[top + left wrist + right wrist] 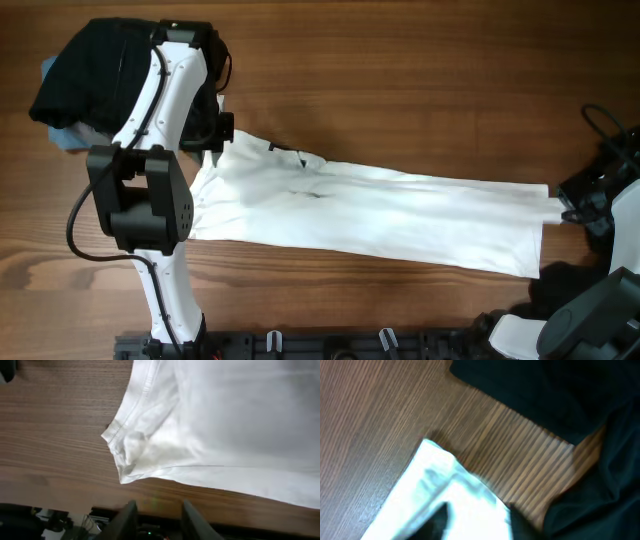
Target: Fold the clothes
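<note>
The white T-shirt (380, 215) lies drawn out in one long, flat band across the middle of the table (420, 80), with one end under the left arm and the other beside the right arm. The left gripper (158, 510) hovers just short of the bunched corner, jaws partly apart and holding nothing. The right gripper (479, 522) also has its jaws apart, and the opposite corner lies loose between them (the view is blurred, but no pinch shows). The band looks ready for a crosswise fold. To do it well, each gripper should probably take its corner low and squarely, catch every layer, then carry the end over level so the edges meet. The black pile (85, 65) and the light blue piece (62, 138) sit together at the far left.
</note>
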Action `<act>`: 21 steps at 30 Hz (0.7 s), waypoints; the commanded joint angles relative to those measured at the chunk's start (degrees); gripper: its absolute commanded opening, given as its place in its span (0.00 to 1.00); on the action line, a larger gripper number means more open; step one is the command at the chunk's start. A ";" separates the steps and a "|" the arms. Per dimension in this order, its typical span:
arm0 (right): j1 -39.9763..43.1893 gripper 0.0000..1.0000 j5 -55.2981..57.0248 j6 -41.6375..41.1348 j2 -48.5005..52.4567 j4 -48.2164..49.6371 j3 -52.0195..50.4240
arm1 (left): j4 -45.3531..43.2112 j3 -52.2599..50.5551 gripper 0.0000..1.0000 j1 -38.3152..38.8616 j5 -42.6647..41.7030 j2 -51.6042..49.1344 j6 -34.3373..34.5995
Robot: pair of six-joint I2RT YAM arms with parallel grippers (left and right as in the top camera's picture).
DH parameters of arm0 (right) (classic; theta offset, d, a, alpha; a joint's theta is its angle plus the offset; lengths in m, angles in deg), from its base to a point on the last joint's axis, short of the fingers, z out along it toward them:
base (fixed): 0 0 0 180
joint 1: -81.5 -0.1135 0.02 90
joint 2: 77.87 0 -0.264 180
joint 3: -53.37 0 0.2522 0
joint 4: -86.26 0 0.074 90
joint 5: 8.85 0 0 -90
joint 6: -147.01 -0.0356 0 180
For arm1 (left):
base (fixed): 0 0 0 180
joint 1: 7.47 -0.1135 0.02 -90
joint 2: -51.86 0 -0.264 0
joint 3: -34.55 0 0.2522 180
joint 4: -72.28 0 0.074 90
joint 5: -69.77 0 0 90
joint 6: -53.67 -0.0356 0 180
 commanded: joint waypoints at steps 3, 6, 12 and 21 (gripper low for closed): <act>0.35 0.66 2.75 -0.13 -0.72 0.15 0.07 | 0.31 -0.42 0.61 -0.48 1.01 1.95 0.42; 0.35 0.68 -1.90 2.01 -0.72 1.14 0.07 | -0.79 -0.42 0.70 -0.48 0.76 1.95 0.26; 0.35 0.70 -10.38 3.13 -0.72 3.04 0.07 | -16.04 -6.51 0.73 -0.48 -8.31 1.90 -0.15; 0.35 0.70 -11.02 3.30 -0.72 3.43 0.07 | -27.58 -17.25 0.38 -0.42 -15.13 1.90 -3.28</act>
